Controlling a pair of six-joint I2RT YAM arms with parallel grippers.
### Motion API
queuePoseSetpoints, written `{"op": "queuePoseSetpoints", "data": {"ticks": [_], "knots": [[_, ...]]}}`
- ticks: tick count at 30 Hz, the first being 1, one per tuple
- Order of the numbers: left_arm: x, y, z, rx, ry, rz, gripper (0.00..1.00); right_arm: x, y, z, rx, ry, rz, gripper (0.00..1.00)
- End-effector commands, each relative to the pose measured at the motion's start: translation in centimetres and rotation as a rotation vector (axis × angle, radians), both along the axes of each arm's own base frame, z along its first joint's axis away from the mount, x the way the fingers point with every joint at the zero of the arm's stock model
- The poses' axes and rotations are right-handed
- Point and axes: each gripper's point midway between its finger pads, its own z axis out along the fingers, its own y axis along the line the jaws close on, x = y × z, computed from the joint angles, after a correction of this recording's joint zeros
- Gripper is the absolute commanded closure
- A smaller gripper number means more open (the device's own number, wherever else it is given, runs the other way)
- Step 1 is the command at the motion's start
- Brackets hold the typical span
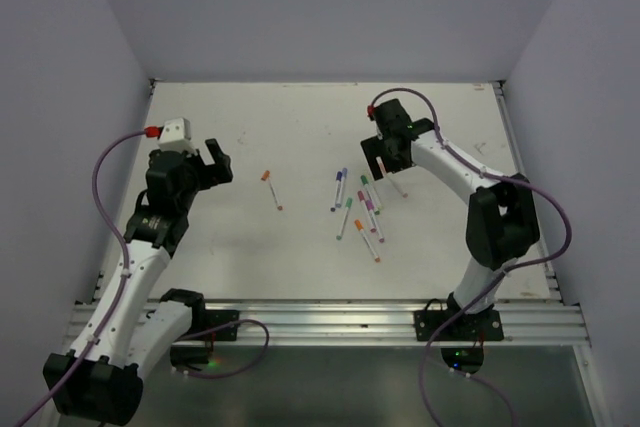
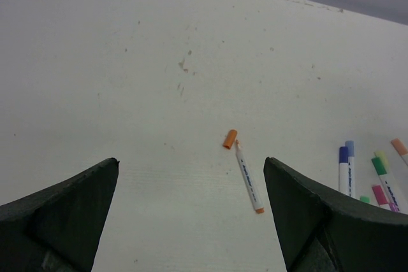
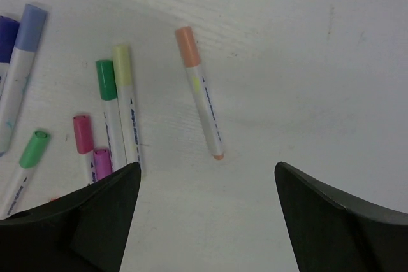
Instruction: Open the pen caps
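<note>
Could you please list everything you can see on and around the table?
Table: one, white, under everything.
Lone pen: one, white with an orange end, left of the group.
Loose cap: one, orange, by that pen's tip.
Other pens: at least eight; blue, green, yellow, pink, purple and peach caps; grouped right of centre.
Left claw: one, black, open, facing the lone pen.
Right claw: one, black, open, over the group's right side.

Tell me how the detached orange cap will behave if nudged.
The orange cap is a tiny cylinder lying on its side, so it will probably roll. It looks light, likely skidding across the smooth table.
</note>
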Motion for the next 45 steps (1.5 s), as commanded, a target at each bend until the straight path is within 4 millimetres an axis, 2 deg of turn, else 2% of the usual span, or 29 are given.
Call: {"op": "queuePoseSetpoints", "data": {"ticks": [1, 7, 13, 17, 27, 35, 37, 38, 41, 42, 45], "knots": [[0.0, 0.3, 0.9, 0.035, -0.041, 0.004, 0.0, 0.1, -0.1, -1.3, 0.049, 0.103, 0.07, 0.11], [-0.1, 0.1, 1.0, 0.036, -0.048, -0.001, 0.0, 1.3, -1.3, -3.8, 0.072, 0.162, 0.062, 0.18], [-0.1, -0.1, 0.9, 0.036, -0.047, -0.01, 0.0, 1.0, -1.5, -6.6, 0.084, 0.218, 0.066, 0.26], [-0.1, -0.1, 0.8, 0.037, -0.043, -0.01, 0.0, 0.0, -2.1, -8.5, 0.071, 0.267, 0.061, 0.34], [0.0, -0.2, 0.5, 0.034, -0.035, -0.016, 0.0, -0.4, -2.3, -10.1, 0.08, 0.294, 0.06, 0.44], [0.1, -0.4, 0.4, 0.033, -0.032, -0.025, 0.0, -0.9, -2.5, -11.7, 0.082, 0.332, 0.052, 0.48], [0.1, -0.5, 0.3, 0.032, -0.029, -0.029, 0.0, -1.2, -2.1, -12.1, 0.102, 0.349, 0.057, 0.53], [0.1, -0.6, 0.3, 0.029, -0.031, -0.035, 0.0, -1.4, -2.2, -12.4, 0.105, 0.361, 0.057, 0.63], [0.2, -1.1, 0.3, 0.019, -0.036, -0.059, 0.0, -1.7, -2.1, -12.8, 0.113, 0.374, 0.051, 0.74], [0.2, -1.6, 0.3, 0.009, -0.037, -0.088, 0.0, -1.8, -1.7, -12.7, 0.134, 0.378, 0.058, 0.83], [0.2, -2.8, 0.4, -0.019, -0.044, -0.147, 0.0, -1.4, -1.2, -11.7, 0.166, 0.354, 0.063, 0.94]]}}
